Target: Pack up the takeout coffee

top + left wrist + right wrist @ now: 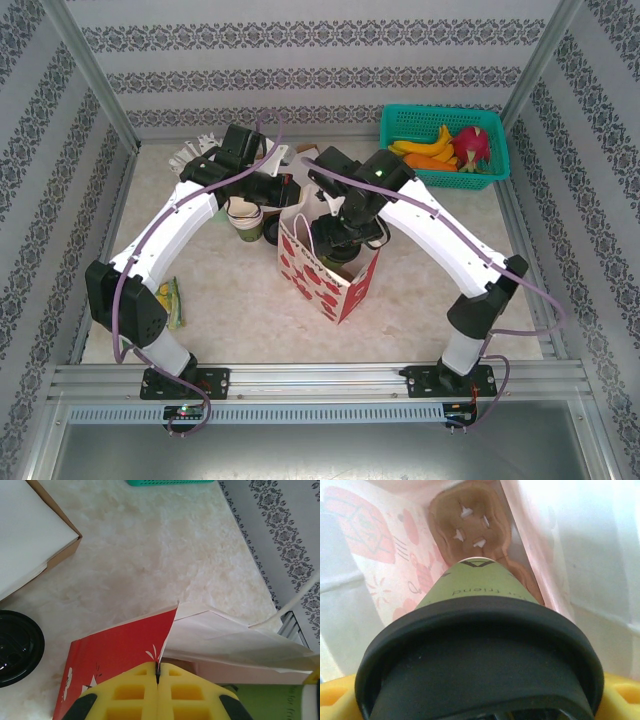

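The takeout coffee [476,587], a green paper cup with a black lid [480,655], hangs inside the red and white paper bag [335,280]. My right gripper [346,236] is shut on it, reaching down through the bag's mouth. Its yellow fingers [621,696] show at either side of the lid. A brown cup carrier [469,524] lies on the bag's floor below the cup. My left gripper [158,674] is shut on the bag's upper edge [167,630], at the bag's far left corner, with the paper pinched between its yellow pads.
A teal basket [400,118] of fruit stands at the back right. Stacked lidless cups [244,216] sit just left of the bag. A black lid [17,647] and a flat box [30,535] lie near the left gripper. A yellow-green packet [170,302] lies at the front left.
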Robot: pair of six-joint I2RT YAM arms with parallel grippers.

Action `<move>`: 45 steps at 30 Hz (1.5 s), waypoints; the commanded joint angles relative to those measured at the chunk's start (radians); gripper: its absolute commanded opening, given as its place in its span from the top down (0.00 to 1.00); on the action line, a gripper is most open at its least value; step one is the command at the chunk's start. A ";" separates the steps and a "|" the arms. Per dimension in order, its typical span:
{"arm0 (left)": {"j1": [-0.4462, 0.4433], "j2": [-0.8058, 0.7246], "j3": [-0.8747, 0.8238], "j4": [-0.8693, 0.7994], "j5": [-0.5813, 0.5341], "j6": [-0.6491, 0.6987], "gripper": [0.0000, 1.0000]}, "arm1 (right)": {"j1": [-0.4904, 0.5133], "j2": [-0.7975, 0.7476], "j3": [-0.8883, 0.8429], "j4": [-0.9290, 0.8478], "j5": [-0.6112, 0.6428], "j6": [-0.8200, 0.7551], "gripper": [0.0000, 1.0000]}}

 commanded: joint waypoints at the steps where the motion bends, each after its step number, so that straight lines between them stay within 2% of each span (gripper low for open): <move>1: 0.008 -0.019 -0.009 0.033 0.027 0.016 1.00 | 0.018 0.034 0.048 -0.069 0.026 -0.062 0.33; 6: 0.008 -0.012 0.003 0.022 0.020 0.003 1.00 | 0.035 0.087 0.086 -0.120 0.001 -0.106 0.33; 15: 0.010 -0.017 -0.004 0.026 -0.018 0.039 1.00 | 0.029 0.116 0.081 -0.200 0.090 -0.088 0.32; 23: 0.010 -0.043 -0.032 0.057 -0.052 0.052 1.00 | 0.021 0.122 0.042 -0.212 0.067 -0.103 0.32; 34: 0.052 -0.018 -0.002 0.007 -0.002 0.014 1.00 | 0.028 0.133 -0.045 -0.252 0.075 -0.115 0.32; 39: 0.056 -0.021 -0.014 0.032 0.062 0.019 1.00 | 0.029 0.138 -0.080 -0.233 0.066 -0.126 0.32; 45: 0.057 -0.027 -0.038 0.070 0.145 0.017 1.00 | 0.031 0.194 -0.029 -0.200 0.038 -0.154 0.32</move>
